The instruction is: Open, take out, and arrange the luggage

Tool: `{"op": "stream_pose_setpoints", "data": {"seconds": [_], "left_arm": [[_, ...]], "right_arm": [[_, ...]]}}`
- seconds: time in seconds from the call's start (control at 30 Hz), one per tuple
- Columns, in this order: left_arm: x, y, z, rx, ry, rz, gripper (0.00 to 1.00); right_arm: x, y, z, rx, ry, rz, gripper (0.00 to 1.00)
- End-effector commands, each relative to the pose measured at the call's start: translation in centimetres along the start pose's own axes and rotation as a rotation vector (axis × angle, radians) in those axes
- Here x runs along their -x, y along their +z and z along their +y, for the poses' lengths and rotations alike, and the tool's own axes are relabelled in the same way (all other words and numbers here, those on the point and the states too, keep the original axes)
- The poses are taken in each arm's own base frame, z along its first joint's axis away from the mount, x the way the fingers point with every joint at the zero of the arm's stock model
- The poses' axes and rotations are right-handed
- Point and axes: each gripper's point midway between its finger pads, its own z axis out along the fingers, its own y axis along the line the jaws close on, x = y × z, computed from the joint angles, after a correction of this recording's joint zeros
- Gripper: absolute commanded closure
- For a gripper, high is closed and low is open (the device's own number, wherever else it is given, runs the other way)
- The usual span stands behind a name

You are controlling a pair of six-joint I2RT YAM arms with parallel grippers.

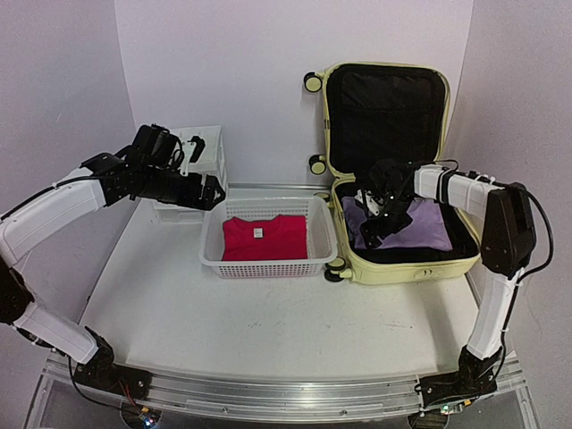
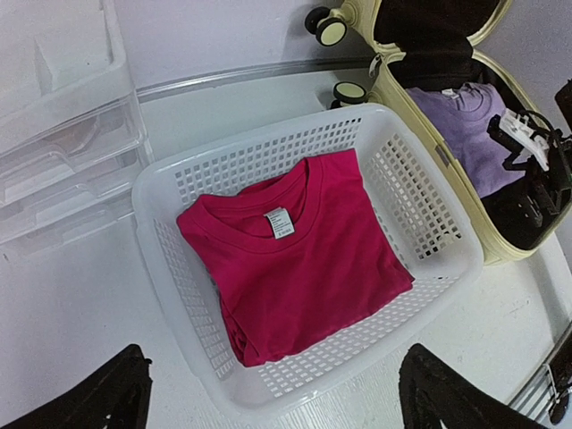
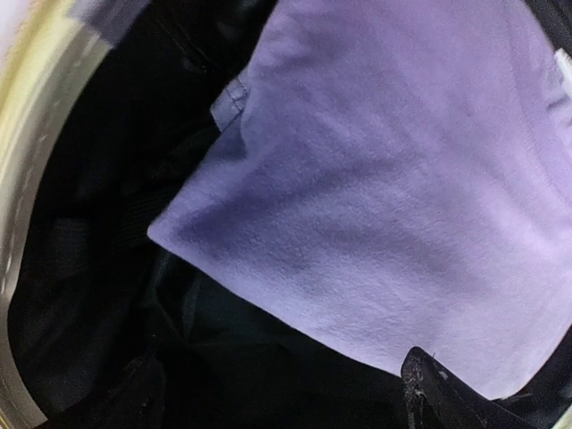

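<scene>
Hovering released: left hand [image 1: 214, 192] above basket [image 1: 268, 269] beside drawers [image 2: 63, 134], right hand [image 1: 380, 228] inside open luggage [image 1: 411, 269].

A folded purple shirt [image 3: 384, 206] lies tilted on black lining [image 3: 89, 232], one corner pointing to the lower left. The pale yellow rim of the suitcase [image 3: 20, 125] curves down the left edge. A black fingertip [image 3: 438, 398] shows at bottom right, by the shirt's lower edge.

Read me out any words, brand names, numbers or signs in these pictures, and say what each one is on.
No text here can be read.
White neck label on the red T-shirt in the white mesh basket: grey print, too small and blurred to read.
The luggage, lilac T-shirt and drawer unit: no lettering shows.
</scene>
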Motion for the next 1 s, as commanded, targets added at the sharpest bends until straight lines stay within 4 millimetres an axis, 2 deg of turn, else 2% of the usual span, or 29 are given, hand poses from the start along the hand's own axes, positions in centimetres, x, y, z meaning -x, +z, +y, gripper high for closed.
{"op": "stream_pose_setpoints", "data": {"seconds": [0.0, 0.03, 0.1, 0.17, 0.27, 0.4, 0.53, 0.63, 0.7, 0.83, 0.97], "left_arm": [[2.3, -2.9, 0.7, 0.031, -0.038, -0.129, 0.01], [2.3, -2.9, 1.0, 0.047, -0.039, -0.136, 0.00], [2.6, -2.8, 1.7, 0.085, -0.033, -0.167, 0.00], [2.9, -2.0, 2.1, 0.107, -0.014, -0.210, 0.00], [2.9, -0.7, 2.3, 0.100, 0.012, -0.273, 0.00], [1.1, 0.9, 3.0, 0.125, 0.040, -0.255, 0.02], [-0.8, -0.1, 3.3, 0.146, 0.038, -0.122, 0.05], [-0.6, -2.0, 3.4, 0.157, -0.018, -0.115, 0.06], [-0.3, -3.1, 3.5, 0.161, -0.054, -0.140, 0.06], [-0.5, -3.0, 3.9, 0.179, -0.044, -0.136, 0.09], [0.2, -2.5, 4.0, 0.198, -0.033, -0.136, 0.10]], "right_arm": [[1.5, -4.4, -1.9, -0.085, -0.148, -0.143, 0.07], [1.7, -4.8, -2.0, -0.093, -0.180, -0.174, 0.06], [1.3, -4.5, -0.6, -0.031, -0.294, -0.228, 0.02], [1.2, -4.3, 0.4, -0.004, -0.405, -0.273, 0.02], [1.7, -4.6, 1.2, 0.085, -0.466, -0.344, 0.02], [1.8, -5.5, 3.2, 0.174, -0.631, -0.432, 0.02], [3.0, -5.6, 2.3, 0.162, -0.580, -0.455, 0.02], [2.6, -5.6, 3.1, 0.185, -0.668, -0.472, 0.08], [2.0, -4.8, 3.7, 0.190, -0.731, -0.490, 0.11], [1.9, -2.6, 3.7, 0.188, -0.811, -0.464, 0.13], [2.6, -1.0, 3.1, 0.158, -0.841, -0.447, 0.18]]}}
